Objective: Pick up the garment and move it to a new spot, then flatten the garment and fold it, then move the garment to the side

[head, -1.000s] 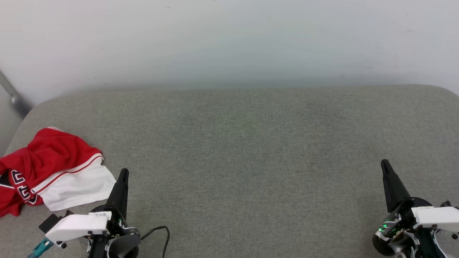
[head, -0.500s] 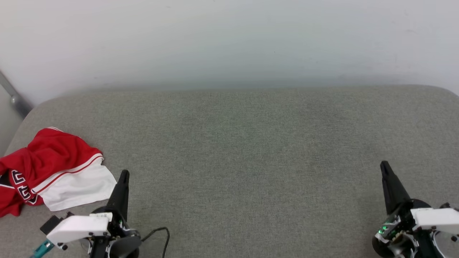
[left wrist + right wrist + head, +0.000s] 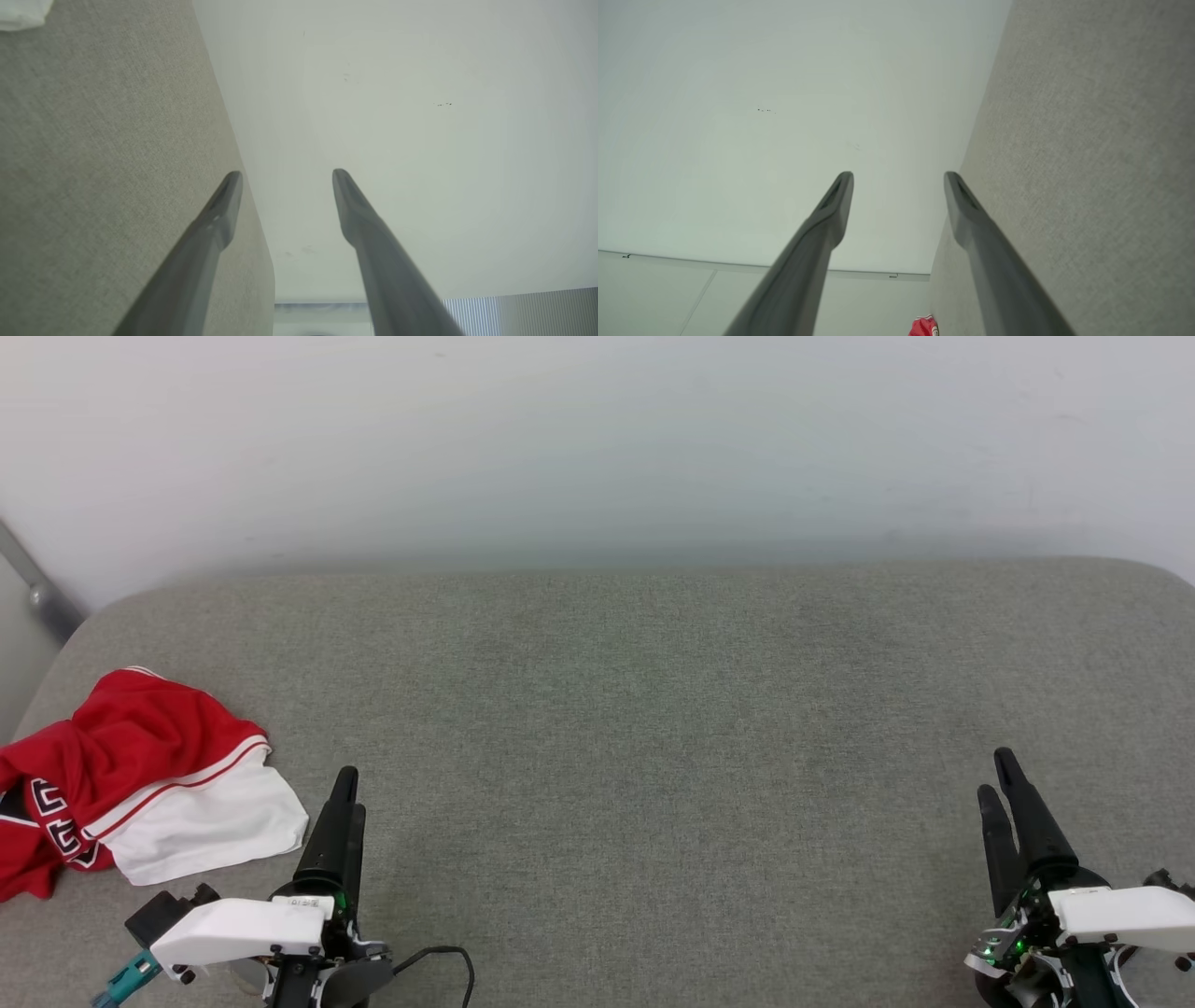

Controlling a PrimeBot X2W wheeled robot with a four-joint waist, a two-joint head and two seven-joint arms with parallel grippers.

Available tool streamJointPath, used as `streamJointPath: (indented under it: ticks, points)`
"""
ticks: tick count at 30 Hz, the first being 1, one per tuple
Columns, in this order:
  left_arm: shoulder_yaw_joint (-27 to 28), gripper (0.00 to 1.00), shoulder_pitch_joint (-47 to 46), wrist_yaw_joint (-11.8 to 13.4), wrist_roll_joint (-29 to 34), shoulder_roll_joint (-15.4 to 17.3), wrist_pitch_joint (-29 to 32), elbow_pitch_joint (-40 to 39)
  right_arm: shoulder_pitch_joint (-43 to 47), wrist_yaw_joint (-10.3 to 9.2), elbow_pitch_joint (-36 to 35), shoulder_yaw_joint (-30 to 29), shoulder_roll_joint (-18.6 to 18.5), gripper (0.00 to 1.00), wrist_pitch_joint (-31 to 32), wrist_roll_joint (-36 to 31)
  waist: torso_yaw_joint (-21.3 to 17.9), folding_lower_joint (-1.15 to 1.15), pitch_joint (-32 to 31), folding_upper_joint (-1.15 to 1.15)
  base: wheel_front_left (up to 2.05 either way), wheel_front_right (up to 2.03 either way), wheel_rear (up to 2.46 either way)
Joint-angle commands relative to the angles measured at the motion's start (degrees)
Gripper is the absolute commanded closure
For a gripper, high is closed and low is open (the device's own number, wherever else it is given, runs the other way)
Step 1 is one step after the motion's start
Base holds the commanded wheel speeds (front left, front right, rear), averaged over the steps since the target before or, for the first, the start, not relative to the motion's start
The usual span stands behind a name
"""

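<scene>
Left gripper [image 3: 351, 791]: fingers parted, a clear moderate gap seen between the tips in the left wrist view; nothing is held and nothing is touched by the tips. It is held well above the near left part of the grey cushion [image 3: 653, 709], fingers pointing away from the robot towards the white wall [image 3: 597, 429].

Right gripper [image 3: 995, 773]: parted about as far, the gap plainly seen in the right wrist view; nothing gripped, nothing touched; it is placed at the near right of the cushion, well apart from the left one.

Shirt [image 3: 140, 756]: found crumpled in a heap at the left edge of the cushion; red body uppermost, one white sleeve spread towards the left gripper, black white-edged lettering partly shown on its near left side. The sleeve's edge lies just beside the left fingers, apart from them.

A black cable [image 3: 439, 957] is looped beside the left wrist; a grey metal bar [image 3: 33, 588] is noted at the far left.
</scene>
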Motion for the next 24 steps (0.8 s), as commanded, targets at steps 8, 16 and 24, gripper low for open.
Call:
streamJointPath:
  ticks: [8, 16, 24]
  points:
    - [-0.9, 0.0, -1.3, 0.0, 11.9, 0.0, -2.6, -3.3, -0.5, 0.01, -2.4, 2.1, -1.9, 0.0, -2.6, -10.9, 0.1, 0.0, -0.1, 0.0, 0.0, 0.0, 0.0]
    - [-1.4, 0.0, -1.0, 0.1, 23.7, -0.1, -4.5, -4.7, -0.2, 0.01, -3.2, 2.9, -1.8, 0.0, -3.9, -24.0, 0.1, 0.0, -0.1, 0.0, 0.0, 0.0, 0.0]
    - [-3.1, 0.0, -0.8, 1.3, 35.0, -0.1, -6.2, -6.3, 0.0, 0.01, -4.9, 3.1, -1.4, 0.0, -3.4, -35.8, 0.1, 0.0, -0.1, 0.0, 0.0, 0.0, 0.0]
